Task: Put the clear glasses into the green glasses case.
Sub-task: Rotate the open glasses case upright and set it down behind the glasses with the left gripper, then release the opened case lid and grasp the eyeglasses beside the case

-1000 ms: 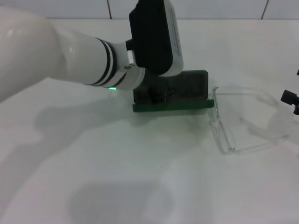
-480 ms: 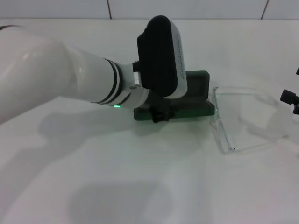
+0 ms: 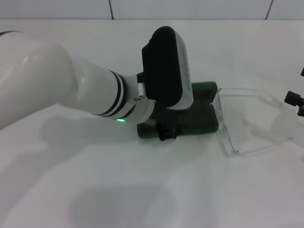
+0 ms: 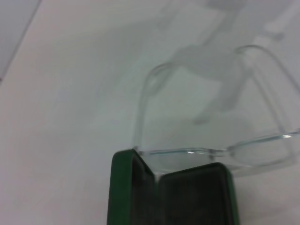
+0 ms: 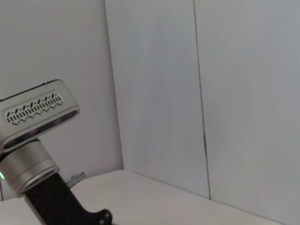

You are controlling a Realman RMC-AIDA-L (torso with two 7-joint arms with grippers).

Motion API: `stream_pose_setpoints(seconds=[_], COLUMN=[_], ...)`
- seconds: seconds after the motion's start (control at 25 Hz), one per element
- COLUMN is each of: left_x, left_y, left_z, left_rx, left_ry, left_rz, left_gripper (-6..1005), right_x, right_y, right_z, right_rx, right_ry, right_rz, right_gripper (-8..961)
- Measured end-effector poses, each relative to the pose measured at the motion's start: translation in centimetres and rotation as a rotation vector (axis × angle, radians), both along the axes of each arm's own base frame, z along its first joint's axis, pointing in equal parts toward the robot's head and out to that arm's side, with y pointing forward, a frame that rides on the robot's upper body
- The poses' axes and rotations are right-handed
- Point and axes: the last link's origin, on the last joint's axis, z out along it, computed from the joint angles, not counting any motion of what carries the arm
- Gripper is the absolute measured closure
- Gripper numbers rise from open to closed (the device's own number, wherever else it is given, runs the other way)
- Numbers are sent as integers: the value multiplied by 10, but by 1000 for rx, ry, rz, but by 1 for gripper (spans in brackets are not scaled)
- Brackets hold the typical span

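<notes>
Here green glasses case (image 3: 199,118) long axis left-right; left tool (image 3: 167,129) grip state unclear; clear glasses (image 3: 247,121) beside.

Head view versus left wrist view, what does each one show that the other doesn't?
Only the head view shows the left arm reaching over the green glasses case and a bit of the right gripper at the edge. Only the left wrist view shows the case's dark lining close up. Both show the clear glasses beside the case on the table.
</notes>
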Motion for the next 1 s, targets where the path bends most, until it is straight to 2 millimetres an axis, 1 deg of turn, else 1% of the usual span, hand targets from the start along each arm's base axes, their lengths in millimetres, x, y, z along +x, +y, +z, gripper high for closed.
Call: stream_pose_setpoints(seconds=[0.32, 0.56, 0.72, 0.84, 0.92, 1.0], left_x=[-2, 11, 21, 29, 34, 36], left_y=[-8, -13, -16, -17, -16, -15], left_z=[0, 13, 28, 45, 62, 80], left_rx=[-42, -97, -146, -198, -235, -263], left_ry=[-13, -69, -133, -222, -322, -426], left_rz=[44, 101, 151, 205, 237, 253], left_gripper=[681, 681, 681, 682, 682, 682], right_x=[0, -2, -8, -12, -17, -24], right_y=[0, 2, 6, 13, 17, 23], right_z=[0, 0, 6, 10, 15, 20], right_rx=[-1, -16, -104, -200, -246, -291], right_ry=[1, 5, -35, -87, -131, -183], right_rz=[1, -3, -39, -118, -163, -207], right_gripper=[85, 85, 85, 85, 85, 85])
